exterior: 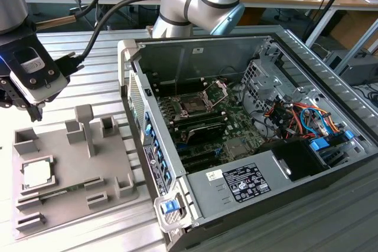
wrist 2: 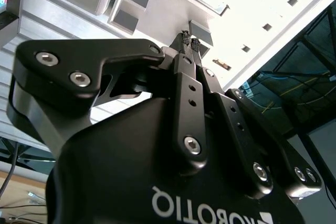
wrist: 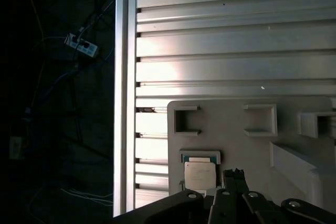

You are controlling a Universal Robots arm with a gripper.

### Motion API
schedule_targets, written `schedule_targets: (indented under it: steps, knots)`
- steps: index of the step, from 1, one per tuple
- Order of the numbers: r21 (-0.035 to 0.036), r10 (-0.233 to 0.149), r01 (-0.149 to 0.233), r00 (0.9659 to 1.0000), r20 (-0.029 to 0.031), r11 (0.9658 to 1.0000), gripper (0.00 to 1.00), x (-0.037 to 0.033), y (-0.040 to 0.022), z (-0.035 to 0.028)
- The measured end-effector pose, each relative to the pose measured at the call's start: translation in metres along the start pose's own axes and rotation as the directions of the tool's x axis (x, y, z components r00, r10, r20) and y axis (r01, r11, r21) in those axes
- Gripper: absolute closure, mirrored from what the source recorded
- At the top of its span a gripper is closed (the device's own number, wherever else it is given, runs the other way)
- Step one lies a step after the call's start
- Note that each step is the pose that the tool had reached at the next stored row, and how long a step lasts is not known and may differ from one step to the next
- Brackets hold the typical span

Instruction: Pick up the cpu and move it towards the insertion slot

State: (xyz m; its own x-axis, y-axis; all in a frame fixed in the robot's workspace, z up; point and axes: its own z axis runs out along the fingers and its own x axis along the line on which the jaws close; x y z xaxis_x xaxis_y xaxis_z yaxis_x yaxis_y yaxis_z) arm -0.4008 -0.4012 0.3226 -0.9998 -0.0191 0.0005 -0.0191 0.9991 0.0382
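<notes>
Silvery cpu point(exterior: 36, 172) is seated in a pocket of the grey tray point(exterior: 65, 166) on the desk point(exterior: 88, 51), well apart from the insertion slot point(exterior: 195, 104). The pincer point(wrist: 234, 173) is held above, near it, tips together, empty. Lowered thus offset, the chip could be struck and tilted.

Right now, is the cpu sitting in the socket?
No, the cpu lies in the grey tray, outside the case that holds the socket.
</notes>
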Motion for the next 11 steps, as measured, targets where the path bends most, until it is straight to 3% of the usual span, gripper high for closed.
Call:
schedule_targets:
  steps: [11]
  knots:
    - [0.0000, 0.000, 0.000, 1.0000, -0.0001, 1.0000, 0.89, 0.0002, -0.0001, 0.0023]
